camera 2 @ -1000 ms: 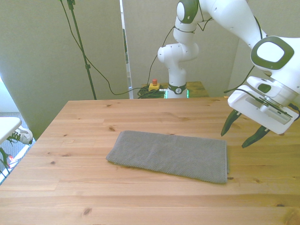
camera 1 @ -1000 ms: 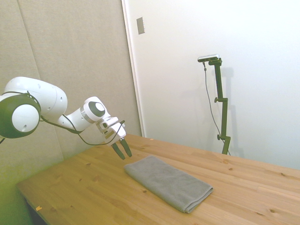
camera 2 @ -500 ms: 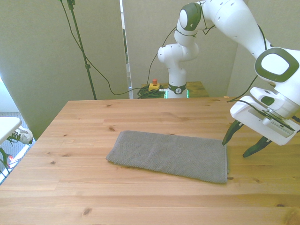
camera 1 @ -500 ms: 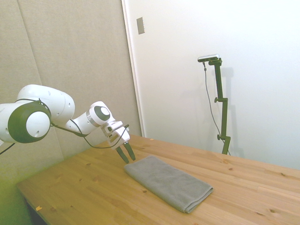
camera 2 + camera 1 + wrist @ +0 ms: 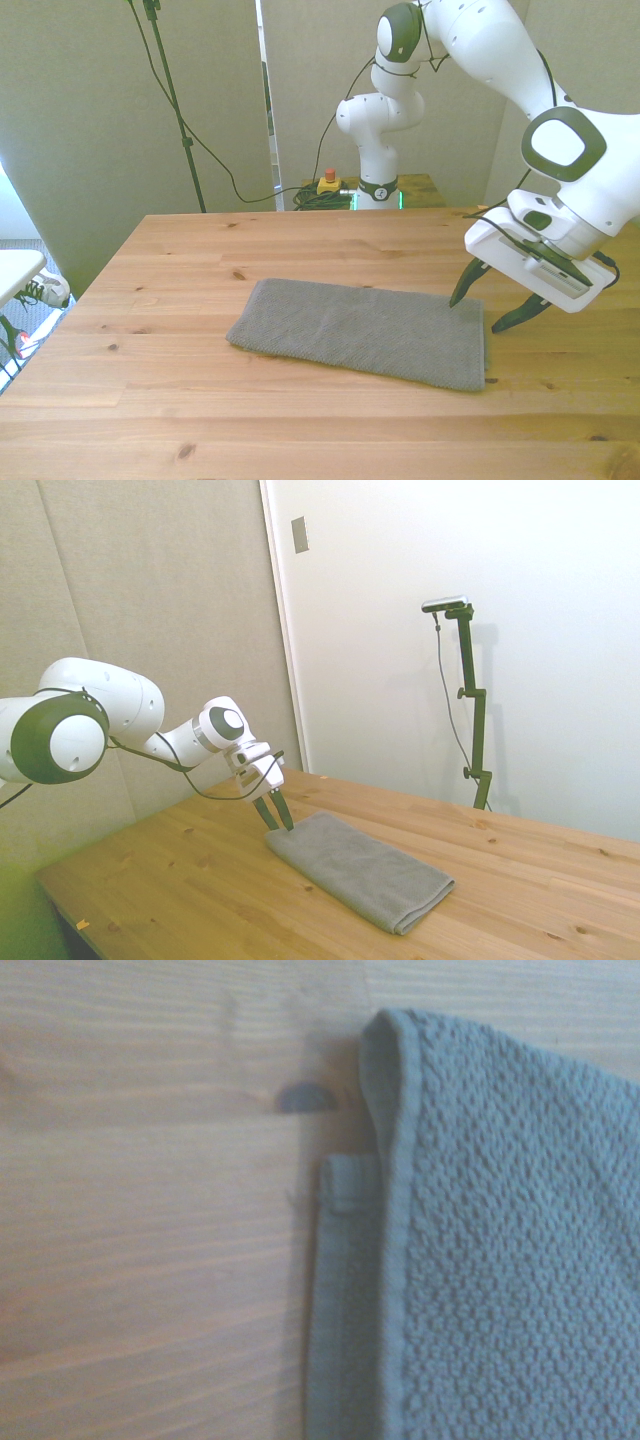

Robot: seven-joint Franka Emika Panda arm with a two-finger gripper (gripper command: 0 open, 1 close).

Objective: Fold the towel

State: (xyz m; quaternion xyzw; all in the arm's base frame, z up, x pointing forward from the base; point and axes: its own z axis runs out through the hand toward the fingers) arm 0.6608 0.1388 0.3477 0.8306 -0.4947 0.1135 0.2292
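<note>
We observe a plain mid-grey, rectangular terry-cloth towel [image 5: 362, 331] lying flat on the light wooden table [image 5: 150, 400]. The towel occupies the middle of the table surface, with its long axis running roughly parallel to the table's near edge in the front view. It is folded in layers; the thick rounded folded edge is visible at the end nearer the camera in the side view [image 5: 360, 868].

We see the white robot arm's two-finger gripper [image 5: 487, 308] positioned at the towel's short end on the front view's right. Its dark fingers [image 5: 463, 285] are spread apart, released and grasping nothing. One fingertip sits above the towel's corner nearest the table's far edge; the other finger stands outside the towel's short end, over bare wood. In the side view the gripper [image 5: 277, 818] points downward with its fingertips at or just above the towel's end. We cannot tell from either view whether the fingertips touch the cloth.

In the wrist view, the towel [image 5: 500, 1240] shows a coarse woven texture with a stitched hem. Two layers are distinguishable there: the upper layer's corner lies slightly offset from a lower layer's hemmed corner [image 5: 345, 1185], which protrudes beyond it. Beside that corner, the table [image 5: 150, 1240] shows a small dark knot [image 5: 305, 1097] in the wood grain, close to the towel but not covered by it.
</note>
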